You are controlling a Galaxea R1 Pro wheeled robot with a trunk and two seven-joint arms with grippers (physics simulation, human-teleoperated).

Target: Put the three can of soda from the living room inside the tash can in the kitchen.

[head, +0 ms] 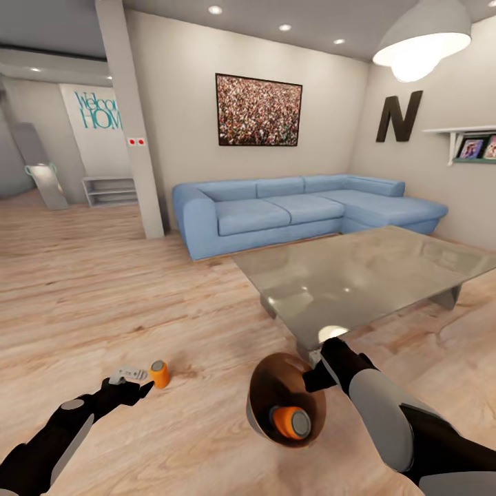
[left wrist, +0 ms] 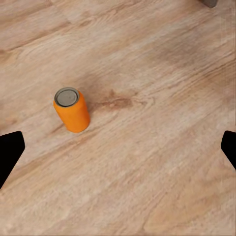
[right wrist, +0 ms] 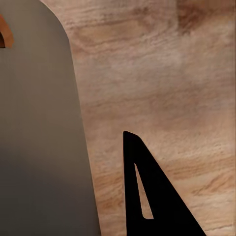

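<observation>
While the tash can (head: pixel 265 386) is being held tilted above the floor (head: pixel 138 289) by the right claw (head: pixel 318 375), clamped on its rim, one orange can (head: pixel 290 422) is lying inside it. Another orange can (head: pixel 159 374) is standing just ahead of the wide-open, empty left claw (head: pixel 131 383).

The left arm reaches forward low, its left gripper (head: pixel 134 383) with fingers spread wide; in the left wrist view the two black fingertips (left wrist: pixel 10 150) sit at opposite edges, nothing between the jaws. The right arm bends in from the lower right, its right gripper (head: pixel 318 375) clamped, with the grey wall of the tash can (right wrist: pixel 39 142) between its jaws.
</observation>
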